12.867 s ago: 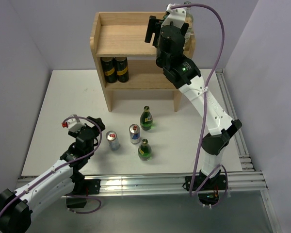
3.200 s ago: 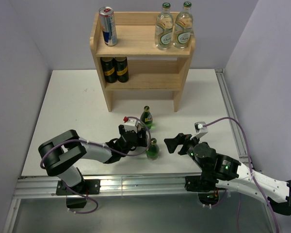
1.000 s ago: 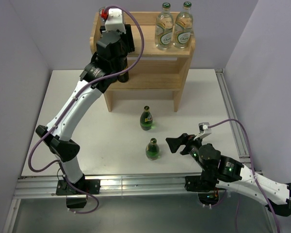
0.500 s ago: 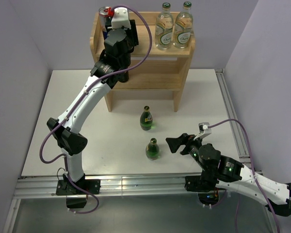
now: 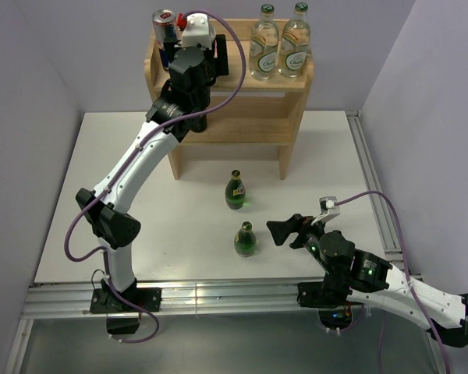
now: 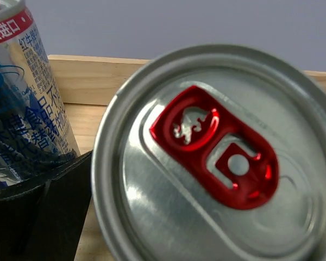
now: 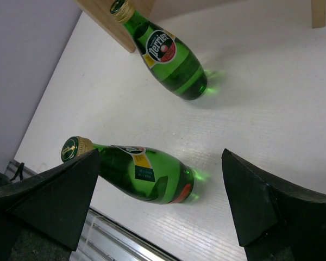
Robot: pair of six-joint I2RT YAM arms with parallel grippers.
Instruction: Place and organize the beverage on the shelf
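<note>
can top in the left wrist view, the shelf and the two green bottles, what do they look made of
Can: likely aluminium, brushed silver lid, glossy red pull tab. Shelf: pale unpainted-looking wood, visible grain, matte. Green bottles: probably glass, glossy and translucent, casting green glints on the white table; plastic cannot be ruled out.

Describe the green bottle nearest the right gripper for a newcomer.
On the table in front of the wooden shelf stand two green bottles. Yours is the near bottle, beside the open right gripper; the other bottle stands closer to the shelf.
</note>
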